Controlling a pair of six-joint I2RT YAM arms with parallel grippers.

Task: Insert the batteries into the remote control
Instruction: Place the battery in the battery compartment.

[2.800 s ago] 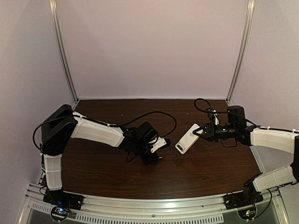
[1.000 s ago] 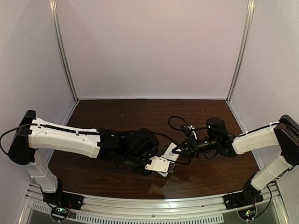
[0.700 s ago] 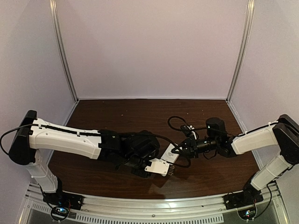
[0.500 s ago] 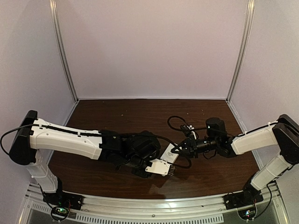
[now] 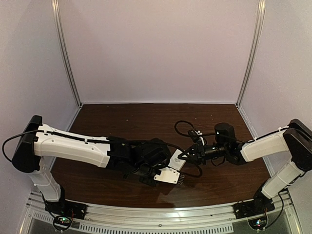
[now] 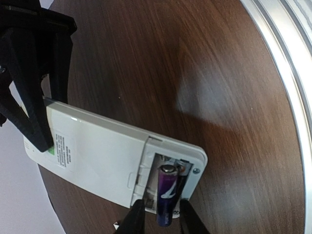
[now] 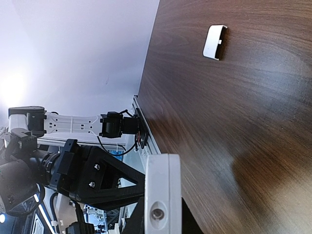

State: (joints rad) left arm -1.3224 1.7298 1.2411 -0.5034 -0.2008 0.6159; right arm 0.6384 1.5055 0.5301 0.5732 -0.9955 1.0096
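Observation:
The remote control is held back side up, its battery compartment open at the near end. My left gripper is opening around a purple battery, whose metal tip sits in the open compartment. I cannot make out a second battery. My right gripper is shut on the remote's far end, and its black fingers show in the left wrist view. In the right wrist view the remote is edge-on between the jaws. From above, the remote lies between both grippers, the left gripper at its near end.
The plain white cover slab lies alone on the dark wood table. The metal front rail runs close to the remote. Cables loop behind the right wrist.
Since 2.8 s ago both arms have come together at the front centre, the right one bringing the remote. In the last second the left gripper has edged right with the battery.

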